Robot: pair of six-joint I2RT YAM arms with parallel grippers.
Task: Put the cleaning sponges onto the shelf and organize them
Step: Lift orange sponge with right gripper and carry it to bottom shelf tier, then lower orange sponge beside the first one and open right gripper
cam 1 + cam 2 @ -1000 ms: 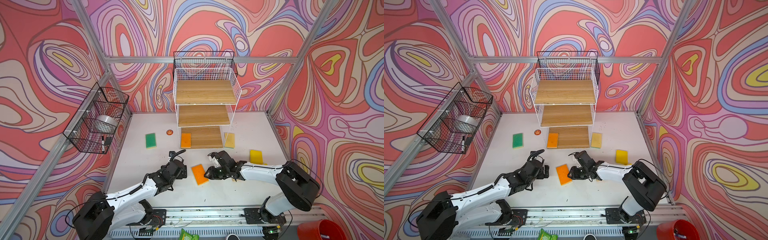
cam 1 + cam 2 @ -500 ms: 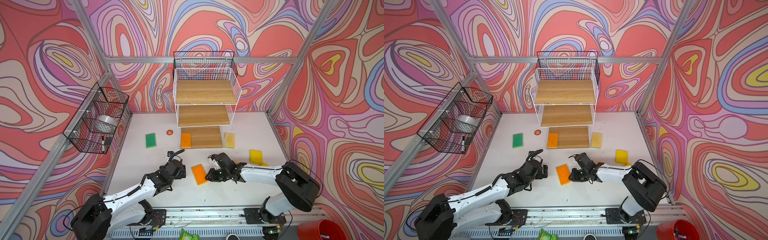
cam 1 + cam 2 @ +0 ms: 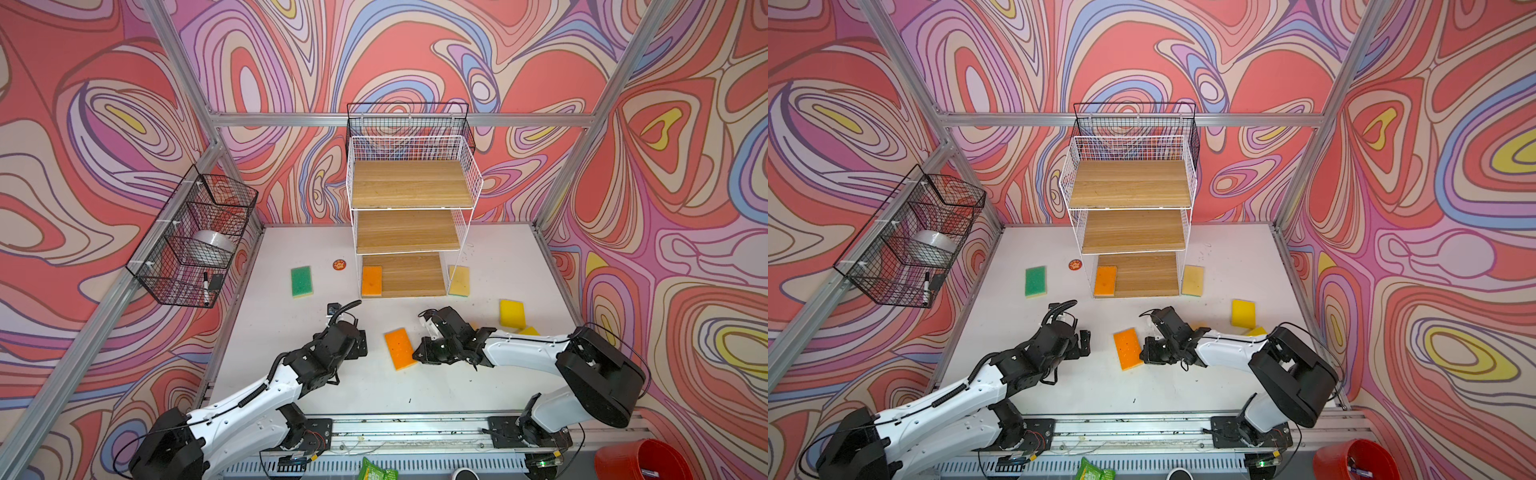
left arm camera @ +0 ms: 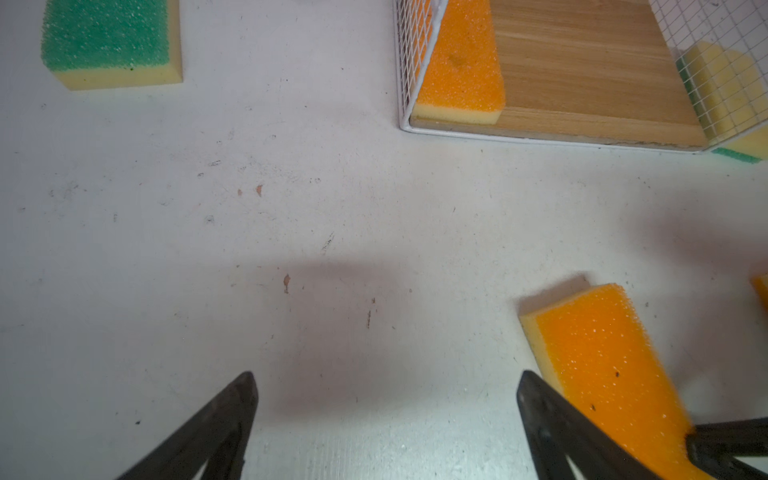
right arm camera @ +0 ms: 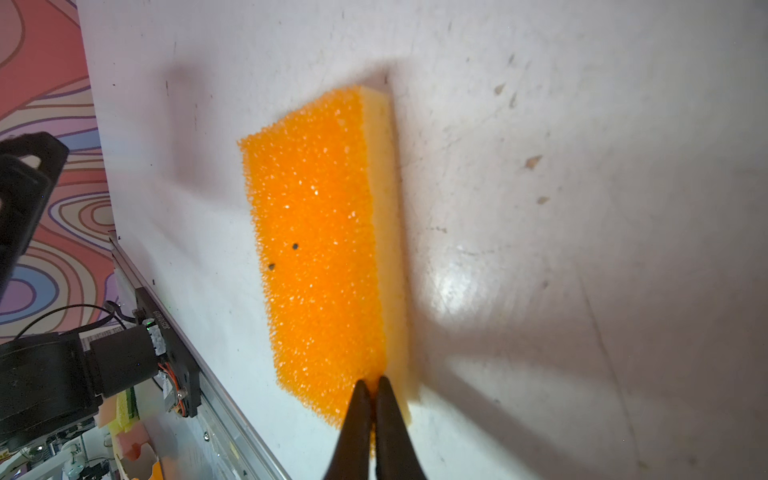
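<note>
White tabletop [image 3: 498, 257] boxed in by panels of swirled pink, red and purple. At its back edge, centred: 3-tier white wire shelf [image 3: 409, 185] with light wooden boards. Behind shelf's top tier, hung on the wall: black wire basket [image 3: 407, 124].

On shelf's bottom board, at the left front corner: shelved orange sponge [image 3: 371, 281], flat, orange face up. Left of shelf, on the table: green sponge [image 3: 301, 281], flat, green face up. Between it and shelf: small round orange disc [image 3: 339, 264]. Just outside shelf's right wire side: pale-backed sponge [image 3: 459, 280], yellow back up, green face down. Farther right and forward of shelf: bright yellow sponge [image 3: 512, 313], flat. Forward of that: 2nd yellow sponge [image 3: 530, 331], mostly hidden by the right arm.

In front of shelf, well apart from it: loose orange sponge [image 3: 400, 348], orange face up. At its corner away from shelf: right gripper [image 5: 371, 384], fingers pressed together, pinching the foam. In front of shelf's left side, beside the same sponge: left gripper [image 4: 386, 376], low over the table, fingers spread wide.
</note>
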